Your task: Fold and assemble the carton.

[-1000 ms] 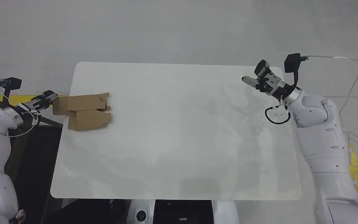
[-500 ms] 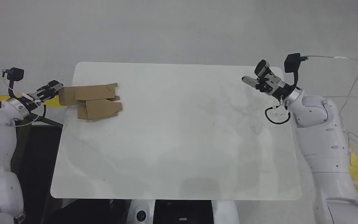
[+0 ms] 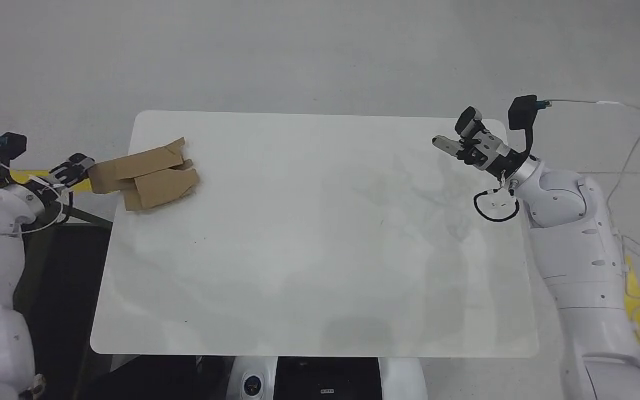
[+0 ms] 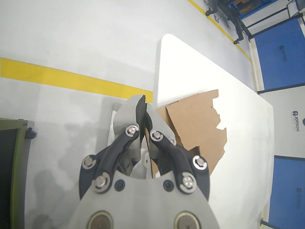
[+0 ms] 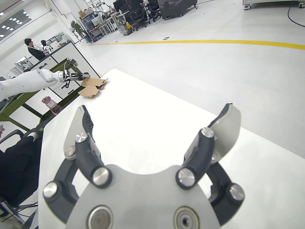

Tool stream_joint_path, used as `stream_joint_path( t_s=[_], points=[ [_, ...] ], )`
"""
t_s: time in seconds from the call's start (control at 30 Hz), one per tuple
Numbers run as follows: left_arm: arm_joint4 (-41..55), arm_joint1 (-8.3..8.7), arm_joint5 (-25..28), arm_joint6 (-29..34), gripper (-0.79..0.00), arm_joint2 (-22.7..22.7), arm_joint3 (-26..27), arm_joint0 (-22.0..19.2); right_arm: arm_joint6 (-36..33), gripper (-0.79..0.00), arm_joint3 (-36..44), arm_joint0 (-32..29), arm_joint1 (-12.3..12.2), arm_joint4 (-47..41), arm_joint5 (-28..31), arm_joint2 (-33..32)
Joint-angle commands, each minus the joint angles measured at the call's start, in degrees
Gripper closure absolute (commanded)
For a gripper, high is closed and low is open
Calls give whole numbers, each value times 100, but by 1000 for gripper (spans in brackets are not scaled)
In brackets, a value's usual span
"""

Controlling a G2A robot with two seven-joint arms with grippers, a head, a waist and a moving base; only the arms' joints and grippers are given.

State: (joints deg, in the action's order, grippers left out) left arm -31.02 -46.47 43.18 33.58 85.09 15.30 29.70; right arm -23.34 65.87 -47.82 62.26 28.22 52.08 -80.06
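A flat brown cardboard carton (image 3: 150, 176) lies at the far left corner of the white table (image 3: 320, 240), part of it sticking out over the table's left edge. My left gripper (image 3: 82, 167) is shut on that overhanging end; in the left wrist view its fingers (image 4: 142, 117) pinch the carton (image 4: 197, 122) edge. My right gripper (image 3: 455, 140) hovers open at the table's far right side with nothing between its fingers (image 5: 228, 117). The right wrist view shows the carton (image 5: 91, 86) far off, held by the left gripper (image 5: 83, 75).
The wide middle and near part of the table (image 5: 147, 129) holds nothing. A dark green cart (image 4: 14, 158) stands on the floor left of the table. A yellow floor line (image 4: 71, 79) runs beside it.
The left gripper has pulled the carton back to the left and turned it, so its right end now tilts toward the far edge. The right arm has stayed put.
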Motion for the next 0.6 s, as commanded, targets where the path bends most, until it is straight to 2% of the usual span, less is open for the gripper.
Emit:
stream_joint_path(
  t_s=[0.0,0.03,0.2,0.4,0.57],
  points=[
    [-66,14,-96,-110,-634,-20,-15,10,0,-785,0,0,0,0,0,0],
    [-85,18,-146,-164,-785,-28,-18,10,0,-785,0,0,0,0,0,0],
    [-61,36,-202,-227,-785,-41,-54,9,0,-785,0,0,0,0,0,0],
    [-81,129,486,-81,-785,-49,-59,110,0,-785,0,0,0,0,0,0],
    [-74,194,703,-29,-785,-47,-93,158,0,-785,0,0,0,0,0,0]
  ],
)
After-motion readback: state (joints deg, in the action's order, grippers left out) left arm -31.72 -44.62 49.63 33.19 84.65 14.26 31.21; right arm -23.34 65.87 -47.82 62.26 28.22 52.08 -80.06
